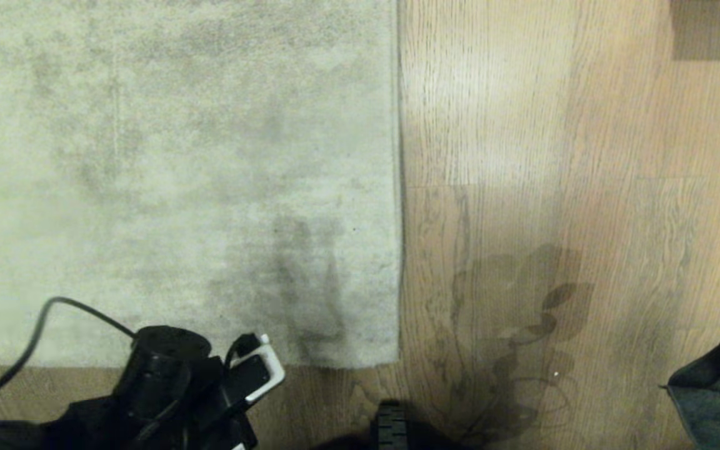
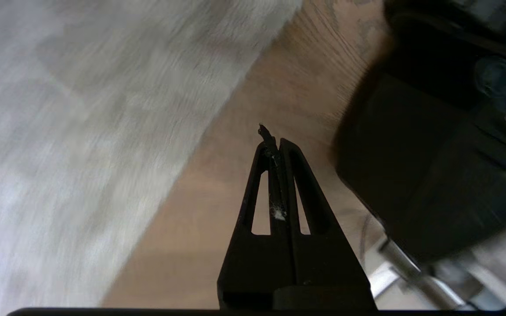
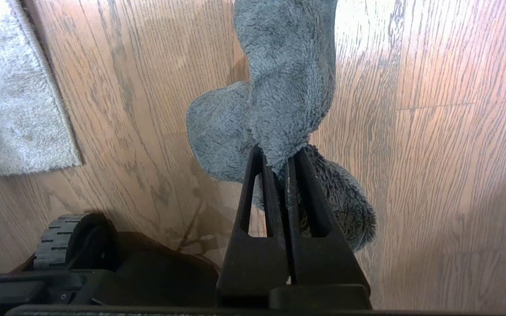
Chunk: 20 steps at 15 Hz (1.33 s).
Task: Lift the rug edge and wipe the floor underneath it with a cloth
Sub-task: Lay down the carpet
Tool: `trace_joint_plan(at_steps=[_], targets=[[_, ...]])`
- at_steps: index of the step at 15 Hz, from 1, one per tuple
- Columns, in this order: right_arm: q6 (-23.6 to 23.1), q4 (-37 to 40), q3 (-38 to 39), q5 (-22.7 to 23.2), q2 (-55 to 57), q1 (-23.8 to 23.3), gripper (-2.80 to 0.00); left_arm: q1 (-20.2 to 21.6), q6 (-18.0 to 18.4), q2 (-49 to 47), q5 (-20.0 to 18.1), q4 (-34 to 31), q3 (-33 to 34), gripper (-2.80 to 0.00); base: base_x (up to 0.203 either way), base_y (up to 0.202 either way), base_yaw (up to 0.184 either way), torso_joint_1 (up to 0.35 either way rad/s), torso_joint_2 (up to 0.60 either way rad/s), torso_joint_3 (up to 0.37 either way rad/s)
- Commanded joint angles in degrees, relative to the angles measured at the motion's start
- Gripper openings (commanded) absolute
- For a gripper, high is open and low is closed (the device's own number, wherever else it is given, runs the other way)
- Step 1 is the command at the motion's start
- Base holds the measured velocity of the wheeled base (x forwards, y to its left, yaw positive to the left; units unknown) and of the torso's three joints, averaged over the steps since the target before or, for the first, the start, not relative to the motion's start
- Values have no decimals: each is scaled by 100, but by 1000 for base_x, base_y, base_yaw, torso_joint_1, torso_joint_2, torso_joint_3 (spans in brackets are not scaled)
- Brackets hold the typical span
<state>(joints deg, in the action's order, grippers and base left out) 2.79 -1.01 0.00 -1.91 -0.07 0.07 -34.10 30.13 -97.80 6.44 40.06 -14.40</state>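
From the head view there is one rug, one cloth and one arm to count. The rug lies flat across the left half, pale grey-beige and mottled, and the rug edge [image 1: 399,187] runs straight down to a square corner near the bottom. Right of it stretches the floor [image 1: 522,156], light brown wood-grain planks with a soft sheen and a faint shadow patch on them. The cloth [image 1: 719,387] shows as a dark grey-teal fold at the lower right border, well apart from the rug. The left arm [image 1: 179,381] sits at the lower left over the rug's near border, black with a white-trimmed part, a black cable [image 1: 35,337] looping away from it. A dark wheel [image 1: 390,428] peeks in at the bottom.

In the left wrist view, the left claw [image 2: 272,136] has its two fingers pressed together with nothing held, poised above bare floor just beside the rug edge [image 2: 218,114]. The robot's dark base [image 2: 433,166] fills the other side.

In the right wrist view, the right claw [image 3: 277,153] is clamped on the cloth [image 3: 279,79], which bunches out beyond the fingertips above the floor [image 3: 433,131]. The rug's corner [image 3: 66,149] lies well off to one side, and a ribbed wheel [image 3: 62,239] sits near the frame's bottom.
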Motion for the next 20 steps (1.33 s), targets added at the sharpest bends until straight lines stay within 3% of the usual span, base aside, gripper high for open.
trace_joint_plan(at_steps=[1, 4, 10, 14, 20], targets=[[2, -4, 0, -2, 7, 1, -280, -31, 175, -1865, 14, 909, -345, -280, 0, 0, 0, 0, 0, 0], [2, -4, 0, -2, 7, 1, -280, -112, 442, -2827, 19, 1522, -1278, -280, 0, 0, 0, 0, 0, 0], [2, -4, 0, -2, 7, 1, -280, -578, 858, -3628, -87, 984, -3113, -280, 0, 0, 0, 0, 0, 0], [2, -4, 0, -2, 7, 1, -280, -686, 1056, -3799, -194, 1003, -3306, -280, 0, 0, 0, 0, 0, 0], [2, -4, 0, -2, 7, 1, -280, -527, 2103, -3687, -201, 979, -3374, -280, 0, 0, 0, 0, 0, 0]])
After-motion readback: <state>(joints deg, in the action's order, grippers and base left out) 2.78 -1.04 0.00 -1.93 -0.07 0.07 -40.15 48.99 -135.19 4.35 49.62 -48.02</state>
